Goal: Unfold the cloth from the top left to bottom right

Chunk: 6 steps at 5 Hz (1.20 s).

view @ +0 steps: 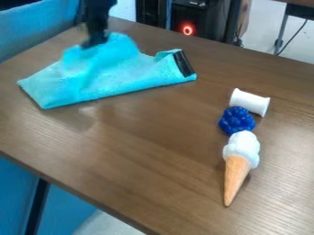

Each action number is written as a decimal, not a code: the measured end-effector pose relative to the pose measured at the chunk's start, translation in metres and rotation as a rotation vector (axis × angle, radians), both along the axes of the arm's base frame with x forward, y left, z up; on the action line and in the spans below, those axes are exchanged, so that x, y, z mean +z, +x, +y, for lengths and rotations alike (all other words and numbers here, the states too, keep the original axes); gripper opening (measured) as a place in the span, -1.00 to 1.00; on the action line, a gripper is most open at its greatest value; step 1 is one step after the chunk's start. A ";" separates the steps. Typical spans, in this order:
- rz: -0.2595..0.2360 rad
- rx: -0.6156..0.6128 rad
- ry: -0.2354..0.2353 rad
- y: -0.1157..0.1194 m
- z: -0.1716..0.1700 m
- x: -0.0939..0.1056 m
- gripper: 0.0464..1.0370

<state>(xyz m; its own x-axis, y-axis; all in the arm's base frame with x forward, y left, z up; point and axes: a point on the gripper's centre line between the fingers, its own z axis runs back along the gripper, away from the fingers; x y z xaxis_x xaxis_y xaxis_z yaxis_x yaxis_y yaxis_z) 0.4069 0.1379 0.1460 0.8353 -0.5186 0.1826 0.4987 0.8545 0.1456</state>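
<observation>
The bright blue cloth [116, 75] lies bunched and folded at the upper left of the table. Its lower edge runs from a corner at the left to a black strip at its right end. The part near the top is raised in a hump. The black gripper [92, 43] hangs down from the top edge of the view, well above the table, at the hump at the cloth's upper left side. Its tips are blurred and partly hidden by the cloth.
On the brown table [153, 151], toward the right, a white cylinder [249, 102], a dark blue bumpy object [237, 120] and a toy ice cream cone [239, 158] stand in a line. The table's edge crosses the lower left.
</observation>
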 end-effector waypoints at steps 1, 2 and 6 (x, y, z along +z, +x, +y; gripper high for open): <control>-0.018 -0.087 -0.041 -0.018 -0.044 0.023 -0.97; 0.020 -0.174 -0.028 -0.045 -0.088 0.026 -0.97; 0.176 -0.421 -0.057 -0.172 -0.161 -0.003 -0.97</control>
<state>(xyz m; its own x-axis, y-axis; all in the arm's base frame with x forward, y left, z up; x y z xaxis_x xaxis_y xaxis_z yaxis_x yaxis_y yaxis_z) 0.2350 -0.0230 0.1429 0.5750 -0.8127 0.0946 0.8170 0.5764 -0.0136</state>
